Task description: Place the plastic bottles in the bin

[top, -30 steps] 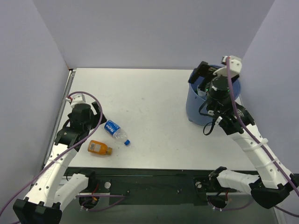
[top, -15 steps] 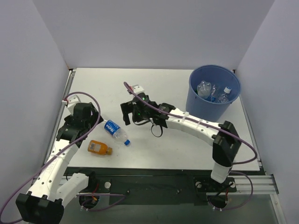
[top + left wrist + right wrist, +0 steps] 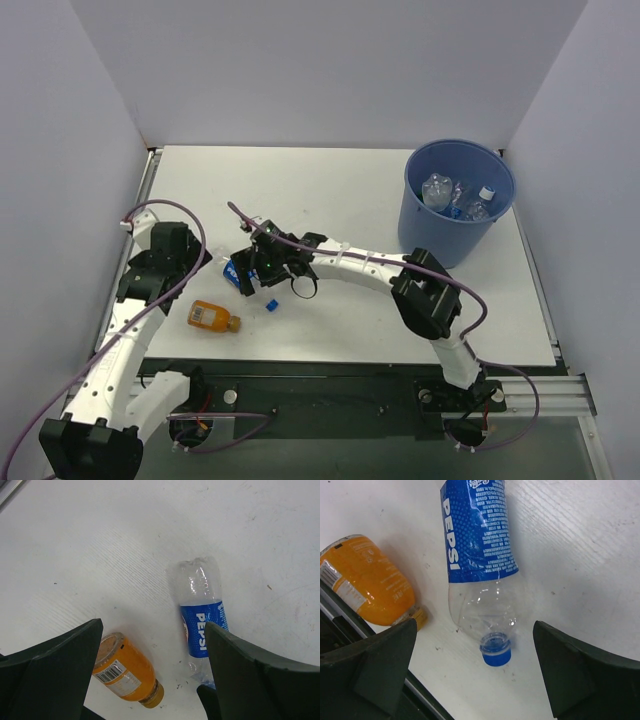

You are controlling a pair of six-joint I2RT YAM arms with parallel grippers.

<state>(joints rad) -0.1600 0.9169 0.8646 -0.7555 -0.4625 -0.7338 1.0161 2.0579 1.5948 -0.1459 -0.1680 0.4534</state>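
A clear Pepsi bottle [image 3: 234, 271] with a blue label and blue cap [image 3: 270, 304] lies on the white table. A stubby orange bottle [image 3: 213, 317] lies just near-left of it. My right gripper [image 3: 255, 268] is open and empty, hovering right over the Pepsi bottle [image 3: 477, 545], its jaws either side of the cap end [image 3: 496, 650]. My left gripper [image 3: 190, 268] is open and empty, above and left of both bottles [image 3: 202, 617], with the orange bottle [image 3: 125, 672] between its fingers in its view. The blue bin [image 3: 430, 235] stands at the far right with several bottles [image 3: 455, 195] inside.
Grey walls close in the table on the left, back and right. The right arm [image 3: 360, 268] stretches across the middle of the table from the right. The orange bottle [image 3: 367, 582] lies close to the table's near edge rail.
My right arm swung from over the bin across the table to the left and now hovers over the Pepsi bottle. My left gripper drew back slightly to the left.
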